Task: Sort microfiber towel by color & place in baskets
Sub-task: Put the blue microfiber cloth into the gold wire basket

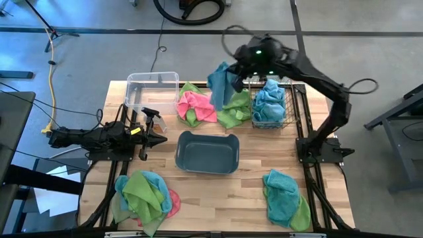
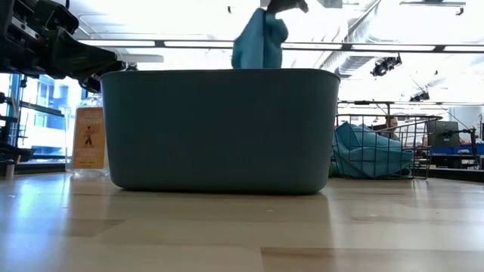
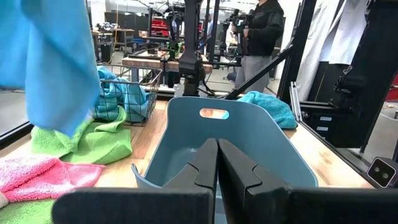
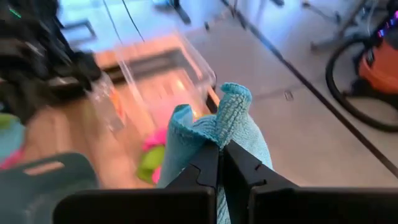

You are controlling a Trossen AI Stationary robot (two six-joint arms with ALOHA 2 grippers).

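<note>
My right gripper is up over the table's far side, shut on a blue microfiber towel that hangs between the clear plastic bin and the dark wire-mesh basket. The basket holds blue towels. Pink and green towels lie on the table under the hanging one. The grey-blue tub stands at the table's middle. My left gripper is shut, level, just left of the tub, pointing at it and touching nothing. My right gripper pinches a bunched fold of the blue towel between its two fingers, several layers together. The fold sticks out past the fingertips. The rest of the towel hangs free below the gripper, lifted clear of the table and the towels beneath.
A mixed pile of green, blue and pink towels lies at the near left corner, and a blue and green pile at the near right. A clear bottle with an orange label stands by the left gripper. A person stands beyond the table.
</note>
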